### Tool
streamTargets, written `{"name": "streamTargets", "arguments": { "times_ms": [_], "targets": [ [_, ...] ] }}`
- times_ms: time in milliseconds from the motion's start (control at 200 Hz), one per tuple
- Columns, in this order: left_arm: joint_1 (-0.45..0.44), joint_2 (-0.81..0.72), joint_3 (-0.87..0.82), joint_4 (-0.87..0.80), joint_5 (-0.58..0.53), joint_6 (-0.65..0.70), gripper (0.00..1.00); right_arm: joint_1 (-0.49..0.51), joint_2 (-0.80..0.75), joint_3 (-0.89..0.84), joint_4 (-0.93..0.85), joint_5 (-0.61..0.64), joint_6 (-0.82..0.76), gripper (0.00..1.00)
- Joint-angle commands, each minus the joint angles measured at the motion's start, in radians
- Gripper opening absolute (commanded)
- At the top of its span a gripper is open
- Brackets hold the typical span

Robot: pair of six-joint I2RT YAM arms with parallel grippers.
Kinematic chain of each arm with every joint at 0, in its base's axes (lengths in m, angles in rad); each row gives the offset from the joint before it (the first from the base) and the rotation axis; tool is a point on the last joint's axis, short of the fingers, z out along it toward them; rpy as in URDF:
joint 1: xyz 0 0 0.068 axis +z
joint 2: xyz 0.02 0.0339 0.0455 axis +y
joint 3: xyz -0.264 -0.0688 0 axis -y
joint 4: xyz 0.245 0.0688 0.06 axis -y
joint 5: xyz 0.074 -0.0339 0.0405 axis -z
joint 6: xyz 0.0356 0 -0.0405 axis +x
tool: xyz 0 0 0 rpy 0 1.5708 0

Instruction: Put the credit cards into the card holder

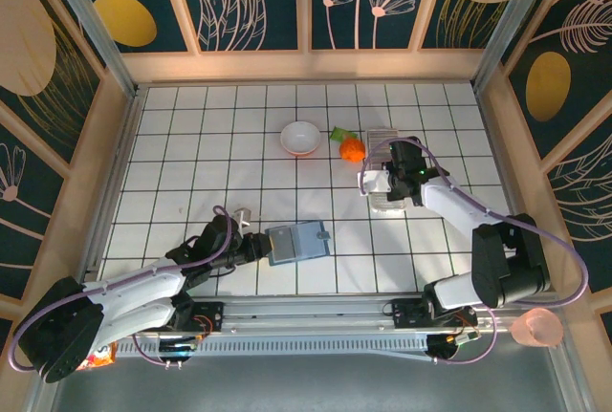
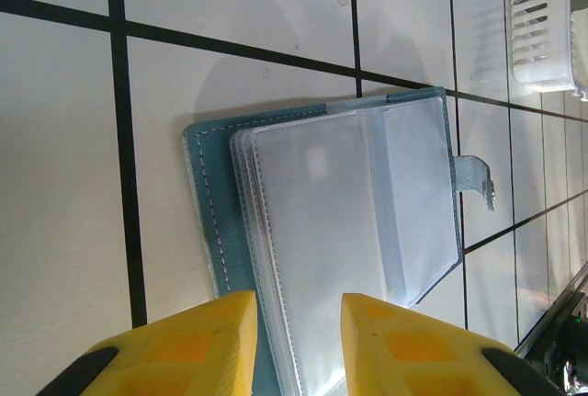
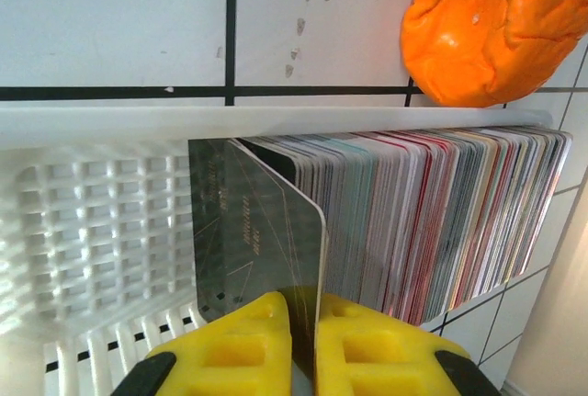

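Observation:
The card holder (image 1: 298,242) lies open on the tiled table, teal cover down and clear sleeves (image 2: 349,203) facing up, with a small clasp tab on its far side. My left gripper (image 1: 256,245) is at its near-left edge, yellow fingertips apart over the cover edge and sleeves (image 2: 299,309). The credit cards (image 3: 432,212) stand edge-on as a striped stack in a white slatted basket (image 3: 101,221). My right gripper (image 3: 303,309) is shut on one dark card (image 3: 257,221) at the stack's left end, tilted away from the others. From above, that gripper (image 1: 382,185) sits over the basket.
An orange crumpled ball (image 1: 352,147) with a green piece lies just left of the basket, close to the cards (image 3: 496,24). A white bowl (image 1: 300,137) stands at the back centre. The basket's corner (image 2: 542,19) lies right of the holder. Wooden walls enclose the table.

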Motion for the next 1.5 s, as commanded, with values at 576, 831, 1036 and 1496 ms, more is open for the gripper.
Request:
{"name": "streamTargets", "arguments": {
  "times_ms": [576, 831, 1036, 1496],
  "targets": [
    [-0.001, -0.055, -0.008, -0.017, -0.028, -0.029, 0.29, 0.245, -0.378, 0.102, -0.225, -0.248, 0.963, 0.0],
    [-0.002, -0.076, -0.019, -0.009, -0.002, -0.05, 0.27, 0.292, -0.3, 0.042, -0.153, -0.47, 1.964, 0.0],
    [-0.001, -0.062, -0.033, 0.035, 0.023, -0.07, 0.24, 0.459, -0.295, -0.185, 0.182, -0.486, 2.377, 0.0],
    [-0.002, 0.008, -0.006, 0.044, 0.037, -0.029, 0.2, 0.477, -0.164, 0.201, -0.307, 0.015, 1.628, 0.0]
  ]
}}
